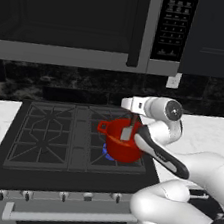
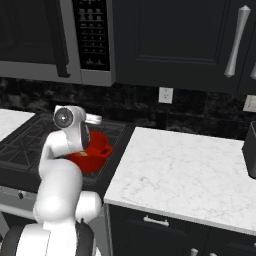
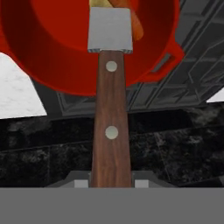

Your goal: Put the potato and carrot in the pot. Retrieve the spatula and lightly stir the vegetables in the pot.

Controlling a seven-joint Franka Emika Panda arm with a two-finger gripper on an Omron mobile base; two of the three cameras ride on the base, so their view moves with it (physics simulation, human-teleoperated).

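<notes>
The red pot [image 1: 121, 148] stands on the stove's front right burner and also appears in the right base view [image 2: 97, 155]. My gripper [image 1: 134, 116] hangs just above it, shut on the spatula [image 1: 127, 132]. In the hand view the jaws [image 3: 111, 181] clamp the spatula's brown riveted handle [image 3: 111, 131], and its light-grey blade reaches down inside the pot [image 3: 52, 57]. Beyond the blade, at the pot's bottom, lie the orange carrot [image 3: 138, 26] and a bit of the pale potato [image 3: 98, 3], both partly hidden by the blade.
The black gas stove [image 1: 45, 135] has a blue flame [image 1: 107, 155] under the pot. A microwave [image 1: 76, 18] hangs low above the burners. A white marble counter [image 2: 190, 170] stretches to the right, with a dark object [image 2: 250, 150] at its far edge.
</notes>
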